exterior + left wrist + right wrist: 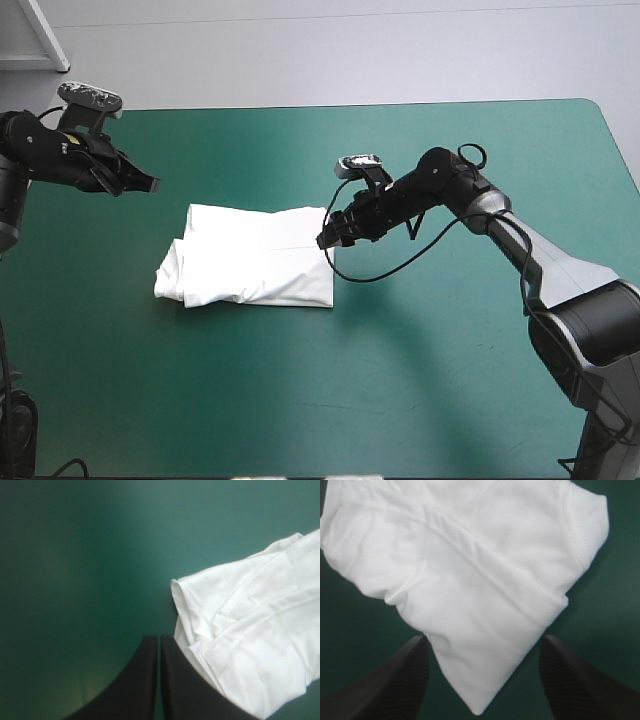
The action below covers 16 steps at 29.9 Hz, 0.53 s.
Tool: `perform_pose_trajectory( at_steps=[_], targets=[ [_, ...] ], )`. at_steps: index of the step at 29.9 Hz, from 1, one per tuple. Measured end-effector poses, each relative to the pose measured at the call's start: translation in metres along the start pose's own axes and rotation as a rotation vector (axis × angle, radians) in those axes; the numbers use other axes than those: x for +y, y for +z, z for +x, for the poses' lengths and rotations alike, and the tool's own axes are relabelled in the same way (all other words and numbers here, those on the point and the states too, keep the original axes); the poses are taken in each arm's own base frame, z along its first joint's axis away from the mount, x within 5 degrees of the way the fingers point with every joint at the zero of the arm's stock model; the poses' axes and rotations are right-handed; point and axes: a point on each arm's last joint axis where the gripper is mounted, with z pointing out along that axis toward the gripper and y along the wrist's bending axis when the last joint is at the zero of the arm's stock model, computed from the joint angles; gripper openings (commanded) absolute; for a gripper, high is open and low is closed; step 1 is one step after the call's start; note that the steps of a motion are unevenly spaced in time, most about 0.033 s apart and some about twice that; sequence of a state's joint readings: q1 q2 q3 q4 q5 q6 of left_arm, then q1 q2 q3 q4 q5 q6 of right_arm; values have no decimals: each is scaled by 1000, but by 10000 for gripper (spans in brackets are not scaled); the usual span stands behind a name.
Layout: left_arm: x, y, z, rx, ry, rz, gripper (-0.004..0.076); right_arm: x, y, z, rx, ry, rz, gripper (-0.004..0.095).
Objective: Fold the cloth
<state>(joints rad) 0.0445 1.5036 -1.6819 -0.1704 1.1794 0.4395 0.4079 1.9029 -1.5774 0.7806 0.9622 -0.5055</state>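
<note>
From my station I see the T-shirt [250, 258] lying as a folded white bundle on the teal-green table [450, 380], a little left of the middle and well away from every edge. Its right side is a straight, tidy edge. Its left end is looser, with layers rolled over each other.

The left arm [40, 150] comes in near the far left corner and is held up off the table. Its left claw [150, 184] points right and slightly down toward the bundle but stays apart from it, beyond the bundle's far left corner. In the left wrist view its two black fingers [145, 680] meet in one pointed arch, closed on nothing, with the rumpled left end of the T-shirt just beside them and bare cover ahead.

The right arm [560, 290] rises from the near right and bends at the elbow. It stretches left across the table with the wrist tipped downward. The right claw [325, 240] sits at the T-shirt's right edge, toward its far corner. In its own view the fingers stand wide apart, with a corner of the bundle lying between them. I cannot tell whether they touch the fabric.
</note>
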Motion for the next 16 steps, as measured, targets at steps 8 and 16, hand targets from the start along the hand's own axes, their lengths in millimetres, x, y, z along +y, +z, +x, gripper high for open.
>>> perform_pose_trajectory(
  at_steps=[8, 16],
  targets=[
    [0, 1, 0, 4, 0, 2, 19, -25, 30, 8, 8, 71, 25, 679],
    [0, 1, 0, 4, 0, 2, 19, -39, 60, 15, 24, 124, -55, 369]
  ],
)
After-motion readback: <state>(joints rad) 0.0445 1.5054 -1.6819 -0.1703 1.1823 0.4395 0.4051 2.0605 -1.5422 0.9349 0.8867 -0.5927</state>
